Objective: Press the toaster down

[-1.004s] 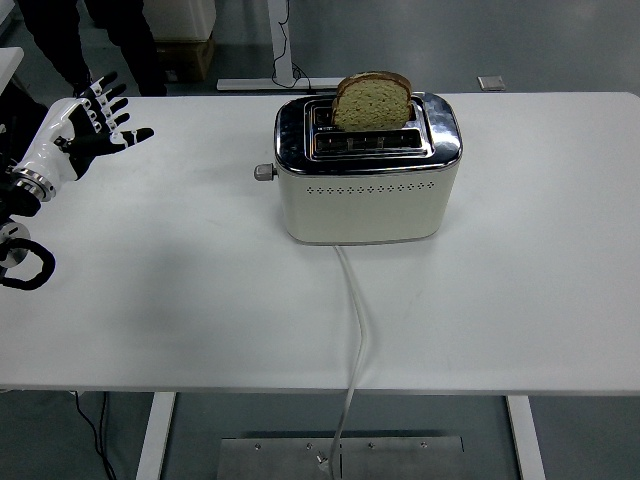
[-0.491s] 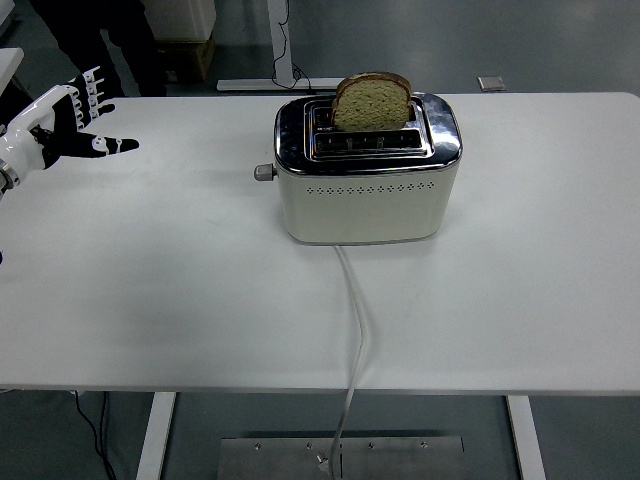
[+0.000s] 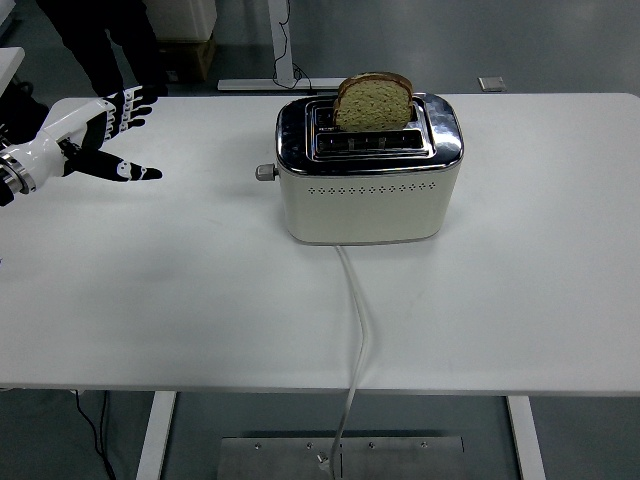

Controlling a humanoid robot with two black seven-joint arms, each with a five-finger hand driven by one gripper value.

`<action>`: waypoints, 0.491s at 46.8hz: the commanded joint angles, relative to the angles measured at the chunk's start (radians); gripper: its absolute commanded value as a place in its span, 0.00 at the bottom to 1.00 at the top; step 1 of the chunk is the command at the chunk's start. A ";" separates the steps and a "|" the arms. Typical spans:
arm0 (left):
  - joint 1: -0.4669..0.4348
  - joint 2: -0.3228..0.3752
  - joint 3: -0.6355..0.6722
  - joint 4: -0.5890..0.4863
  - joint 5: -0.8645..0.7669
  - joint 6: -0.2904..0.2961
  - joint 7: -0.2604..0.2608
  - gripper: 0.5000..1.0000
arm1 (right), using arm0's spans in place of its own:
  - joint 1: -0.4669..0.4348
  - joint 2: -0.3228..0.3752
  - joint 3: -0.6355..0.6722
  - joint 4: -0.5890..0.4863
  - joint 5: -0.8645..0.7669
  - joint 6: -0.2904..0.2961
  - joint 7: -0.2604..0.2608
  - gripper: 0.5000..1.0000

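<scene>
Advanced rightward, left hand (image 3: 95, 140) remains well left of toaster (image 3: 367, 170).

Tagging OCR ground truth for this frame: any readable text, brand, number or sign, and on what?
None readable.
Toaster: no brand or label shows on its cream front, only a row of small vent holes; chrome top bears no legible marking.
Lever knob: no marking can be made out.
Left hand: black and white patches, no lettering visible.
Table and cord: plain.
</scene>
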 commanded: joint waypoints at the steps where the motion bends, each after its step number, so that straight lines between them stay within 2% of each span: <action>1: -0.001 0.001 -0.001 -0.005 0.011 0.000 -0.001 1.00 | 0.000 0.000 0.001 -0.001 0.000 0.000 0.000 1.00; 9: -0.001 0.003 0.005 -0.005 0.103 0.000 -0.003 1.00 | 0.000 0.000 0.000 0.001 0.000 0.000 0.000 1.00; 23: 0.000 0.032 0.007 -0.092 0.109 0.000 -0.003 1.00 | 0.000 0.000 0.000 0.001 0.000 0.000 0.000 1.00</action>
